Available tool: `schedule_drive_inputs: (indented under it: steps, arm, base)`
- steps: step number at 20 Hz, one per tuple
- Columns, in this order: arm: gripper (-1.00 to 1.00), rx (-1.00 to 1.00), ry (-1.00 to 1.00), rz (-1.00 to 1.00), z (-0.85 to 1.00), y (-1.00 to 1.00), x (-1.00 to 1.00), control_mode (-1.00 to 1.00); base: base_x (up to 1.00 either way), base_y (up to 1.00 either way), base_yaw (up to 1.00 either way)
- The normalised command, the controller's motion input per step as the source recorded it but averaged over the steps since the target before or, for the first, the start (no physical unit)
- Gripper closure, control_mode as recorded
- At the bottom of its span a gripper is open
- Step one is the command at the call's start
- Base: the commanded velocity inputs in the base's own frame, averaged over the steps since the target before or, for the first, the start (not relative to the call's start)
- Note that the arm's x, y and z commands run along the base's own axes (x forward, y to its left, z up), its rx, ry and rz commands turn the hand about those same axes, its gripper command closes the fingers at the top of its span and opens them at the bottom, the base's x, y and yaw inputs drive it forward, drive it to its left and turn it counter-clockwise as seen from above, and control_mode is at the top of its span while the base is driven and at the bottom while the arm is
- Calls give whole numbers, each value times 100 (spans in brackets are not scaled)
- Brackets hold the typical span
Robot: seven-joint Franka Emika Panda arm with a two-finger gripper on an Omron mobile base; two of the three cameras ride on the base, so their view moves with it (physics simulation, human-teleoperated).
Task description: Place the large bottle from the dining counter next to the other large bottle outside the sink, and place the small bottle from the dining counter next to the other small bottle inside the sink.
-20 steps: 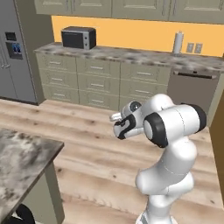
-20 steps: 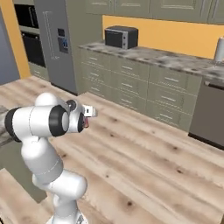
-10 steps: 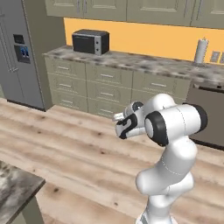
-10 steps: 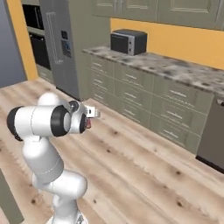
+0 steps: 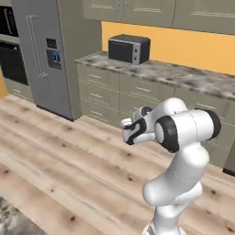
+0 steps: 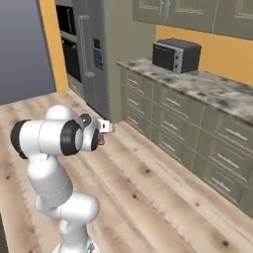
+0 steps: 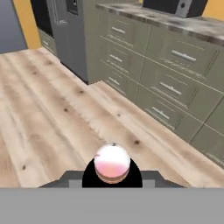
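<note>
Seemingly, claw [image 7: 112, 174] pinches a label-less pink-topped bottle [image 7: 112, 162].

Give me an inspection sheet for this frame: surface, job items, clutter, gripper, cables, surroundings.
Surface: wood floor; corner of dining counter at lower left of the left base view.
Job's things: bottle, pale pink round top, dark body; which bottle, cannot tell.
Clutter: nothing seen.
Gripper: gripper shut on the bottle, over the floor.
Cables: nothing seen.
Surroundings: microwave on stone counter; drawers; fridge; wall oven.
</note>
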Motion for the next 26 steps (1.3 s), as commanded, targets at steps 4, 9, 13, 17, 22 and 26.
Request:
schedule_drive_inputs:
  steps: [4,9,13,17,22,26]
  arm:
    - [100,0,0,0,0,0,0,100]
    - [100,0,0,0,0,0,0,100]
    - [100,0,0,0,0,0,0,100]
    - [100,0,0,0,0,0,0,100]
    - [100,0,0,0,0,0,0,100]
    - [100,0,0,0,0,0,0,100]
  base:
    - [100,3,37]
    - [100,18,40]
    - [100,23,42]
    - [100,13,38]
    - [100,0,31]
    - [100,0,27]
